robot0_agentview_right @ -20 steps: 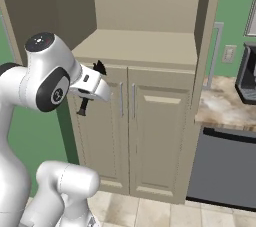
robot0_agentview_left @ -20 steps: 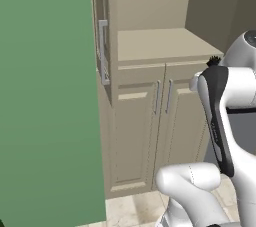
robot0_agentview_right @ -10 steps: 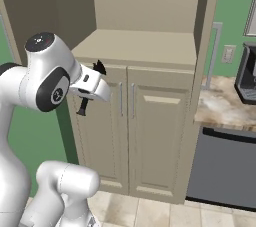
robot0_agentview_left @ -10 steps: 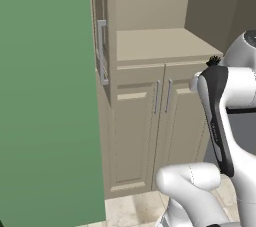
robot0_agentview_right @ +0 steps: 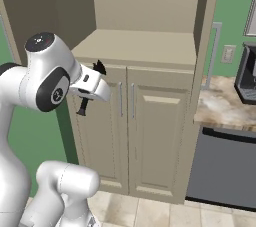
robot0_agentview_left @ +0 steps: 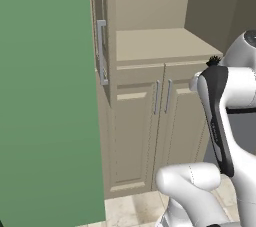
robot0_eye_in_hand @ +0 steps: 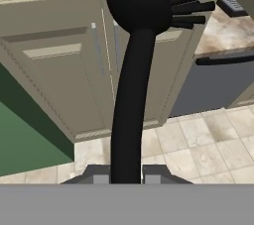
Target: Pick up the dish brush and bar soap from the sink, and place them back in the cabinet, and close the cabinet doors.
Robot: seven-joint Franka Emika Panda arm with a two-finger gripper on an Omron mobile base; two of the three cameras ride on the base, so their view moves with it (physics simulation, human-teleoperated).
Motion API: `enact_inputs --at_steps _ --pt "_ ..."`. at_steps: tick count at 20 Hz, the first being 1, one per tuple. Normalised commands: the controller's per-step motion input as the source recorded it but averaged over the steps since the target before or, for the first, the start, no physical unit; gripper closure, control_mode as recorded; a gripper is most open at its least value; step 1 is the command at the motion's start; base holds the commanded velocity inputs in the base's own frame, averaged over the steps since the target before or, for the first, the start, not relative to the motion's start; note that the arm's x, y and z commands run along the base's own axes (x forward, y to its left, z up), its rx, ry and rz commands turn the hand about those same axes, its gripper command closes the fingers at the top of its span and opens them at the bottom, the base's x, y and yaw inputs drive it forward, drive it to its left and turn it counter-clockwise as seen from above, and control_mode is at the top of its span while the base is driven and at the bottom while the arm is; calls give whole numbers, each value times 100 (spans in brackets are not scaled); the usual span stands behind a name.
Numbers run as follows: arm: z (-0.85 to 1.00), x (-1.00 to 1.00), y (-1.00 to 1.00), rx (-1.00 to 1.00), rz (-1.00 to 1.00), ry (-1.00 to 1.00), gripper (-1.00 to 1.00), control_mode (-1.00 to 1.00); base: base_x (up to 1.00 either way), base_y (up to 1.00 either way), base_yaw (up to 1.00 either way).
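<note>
My gripper [robot0_eye_in_hand: 126,174] is shut on the thin handle of the black dish brush [robot0_eye_in_hand: 133,65], whose tufted head points up and away from the hand. In the right base view the dish brush [robot0_agentview_right: 98,66] hangs in front of the cabinet [robot0_agentview_right: 135,46], just below and left of its open lower shelf. The bristles [robot0_agentview_left: 214,61] peek over my arm in the left base view. The upper cabinet doors stand open: the left one [robot0_agentview_left: 101,53] shows edge-on with its grey bar handle, and the right one's handle [robot0_agentview_right: 215,53] sticks out beside the frame. The bar soap and the sink are out of view.
Two shut lower doors [robot0_agentview_right: 145,136] with bar handles sit under the open shelf. A green wall [robot0_agentview_left: 45,96] stands close on the left. Right of the cabinet are a marble counter [robot0_agentview_right: 225,106], a dark coffee machine [robot0_agentview_right: 247,73] and a dark dishwasher front [robot0_agentview_right: 225,166].
</note>
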Motion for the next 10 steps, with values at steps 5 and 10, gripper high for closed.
enact_inputs --at_steps 5,10 --pt "0 0 0 0 0 0 100 100 0 0 0" --pt "0 0 0 0 0 0 100 100 0 0 0"
